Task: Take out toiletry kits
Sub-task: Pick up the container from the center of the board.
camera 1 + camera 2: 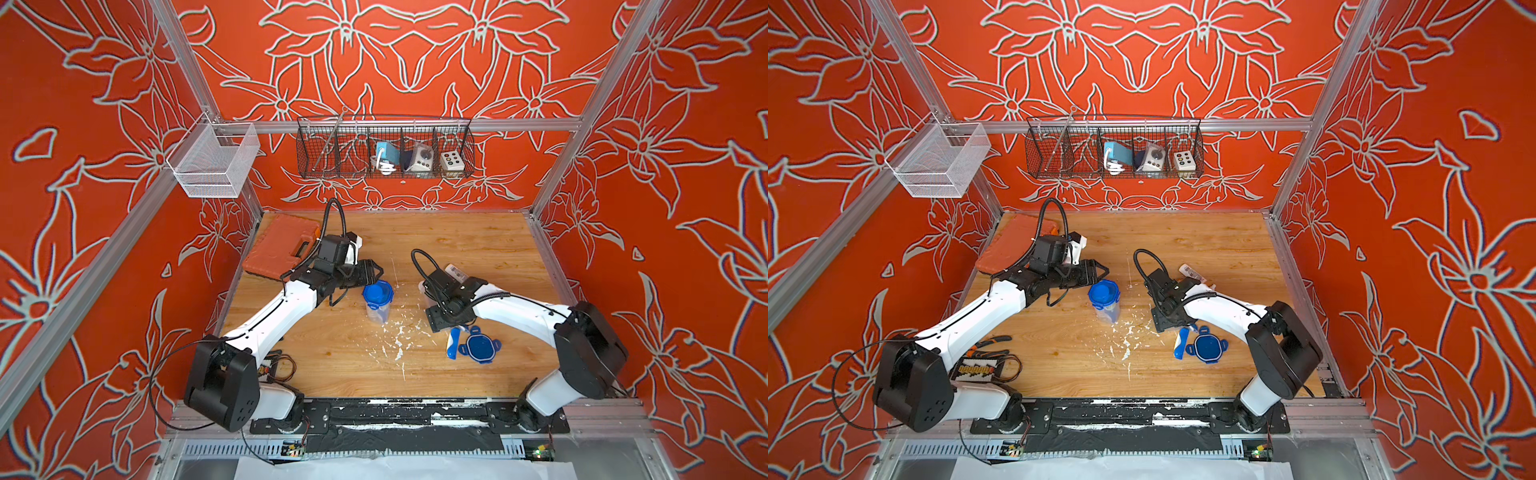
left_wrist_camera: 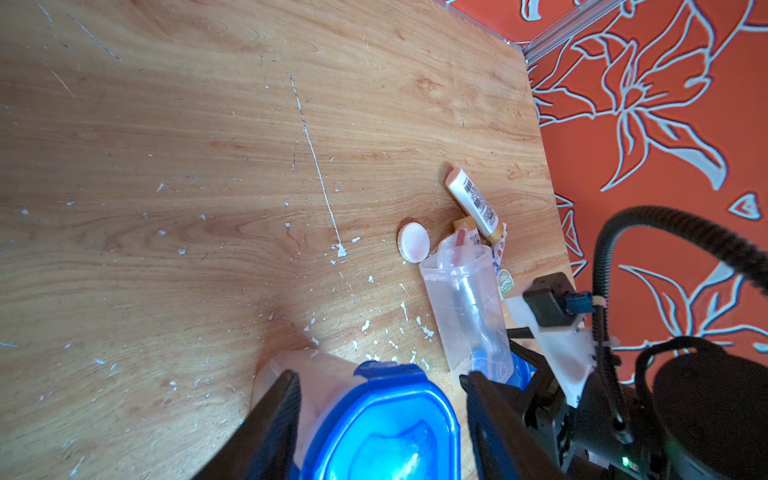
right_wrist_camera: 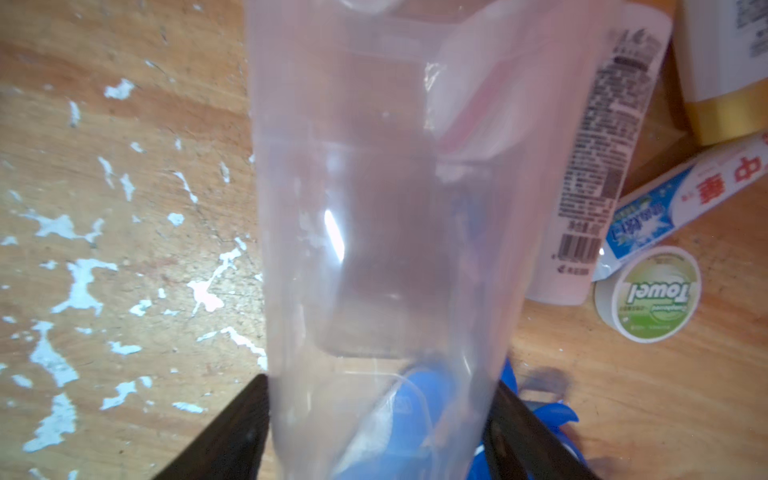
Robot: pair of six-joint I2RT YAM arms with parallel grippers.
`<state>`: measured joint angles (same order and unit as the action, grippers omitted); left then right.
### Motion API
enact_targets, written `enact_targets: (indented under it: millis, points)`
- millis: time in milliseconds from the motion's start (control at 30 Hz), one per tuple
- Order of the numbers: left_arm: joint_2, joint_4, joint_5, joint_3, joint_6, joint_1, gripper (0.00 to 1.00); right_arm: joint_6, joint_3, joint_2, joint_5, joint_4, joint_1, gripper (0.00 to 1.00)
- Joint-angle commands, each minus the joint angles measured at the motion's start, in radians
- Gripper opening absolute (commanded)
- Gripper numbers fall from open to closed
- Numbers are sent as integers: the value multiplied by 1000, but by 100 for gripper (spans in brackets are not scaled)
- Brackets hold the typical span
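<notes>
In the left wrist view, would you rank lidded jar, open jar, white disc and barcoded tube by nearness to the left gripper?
1. Lidded jar, inside the left gripper.
2. Open jar, tilted alongside.
3. White disc, by its mouth.
4. Barcoded tube, beyond that.

The wooden table (image 1: 457,232) is scuffed and dotted with white flecks (image 1: 395,340) around its middle. An orange tool case (image 1: 278,245) lies flat in the far left corner. A lidded jar (image 1: 377,301) stands upright near the middle. On the right lie a loose blue lid (image 1: 482,349) and, just beside it, a blue-white toothbrush (image 1: 453,343). Farther back sits 1 cluster: a gold-capped bottle (image 3: 723,104), a barcoded tube (image 3: 598,166), a toothpaste tube (image 3: 685,195), a green-topped tin (image 3: 648,295) and a white disc (image 2: 413,242). An open jar (image 2: 465,299) tilts beside them; whether it touches the wood cannot be told. Pliers (image 1: 992,343) and a wired board (image 1: 976,370) lie at the near left edge.
</notes>
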<state>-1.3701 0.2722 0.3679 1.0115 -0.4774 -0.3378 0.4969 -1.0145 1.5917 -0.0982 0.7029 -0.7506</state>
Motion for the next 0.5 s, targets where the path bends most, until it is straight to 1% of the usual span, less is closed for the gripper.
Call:
enact_targets:
  millis: [0,100,200,267,467]
  points:
    - [0,15,13,-5,24,11,60,-12,-42,1,-23,5,4,68]
    - [7,16,17,-7,25,11,60,-6,-56,-37,-10,18,-4,62]
    - [12,15,12,-10,28,11,60,2,-87,-58,16,29,-13,60]
    - [13,15,9,-11,28,13,60,11,-114,-39,46,27,-13,60]
    - [12,12,11,-14,25,13,60,45,-202,86,135,-20,-23,58]
